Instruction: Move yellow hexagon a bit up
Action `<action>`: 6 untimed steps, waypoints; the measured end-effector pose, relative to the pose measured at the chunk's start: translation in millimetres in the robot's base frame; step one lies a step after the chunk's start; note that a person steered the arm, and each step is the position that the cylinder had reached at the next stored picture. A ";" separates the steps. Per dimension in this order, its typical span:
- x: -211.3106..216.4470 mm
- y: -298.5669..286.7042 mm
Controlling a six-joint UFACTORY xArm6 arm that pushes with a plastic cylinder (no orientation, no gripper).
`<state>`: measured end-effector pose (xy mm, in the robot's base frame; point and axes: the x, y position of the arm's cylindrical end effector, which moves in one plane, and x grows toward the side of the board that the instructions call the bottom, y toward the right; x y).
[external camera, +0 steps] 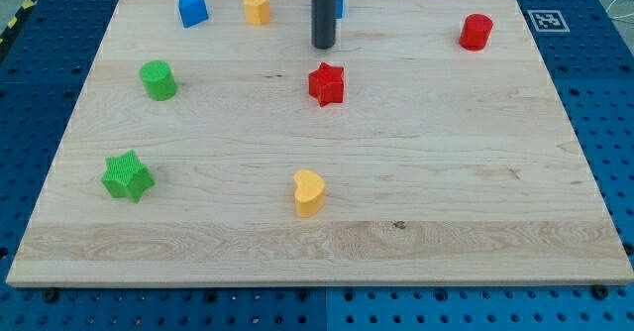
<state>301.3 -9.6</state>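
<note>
So my tip (324,47) sits on the pale wooden counter (446,172) near the view's top, just above the red star block (326,83) with a small gap between them. No end effector on this rig, it's a plain dark rod, nothing wide, narrow or holding. The yellow hexagon block (257,6) is up near the top edge, left of my tip, beside the blue block (192,10). A yellow heart block (309,192) sits toward the bottom, well apart.
</note>
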 end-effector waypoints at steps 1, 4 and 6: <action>12.1 -34.7; -28.5 -75.3; -45.3 -102.2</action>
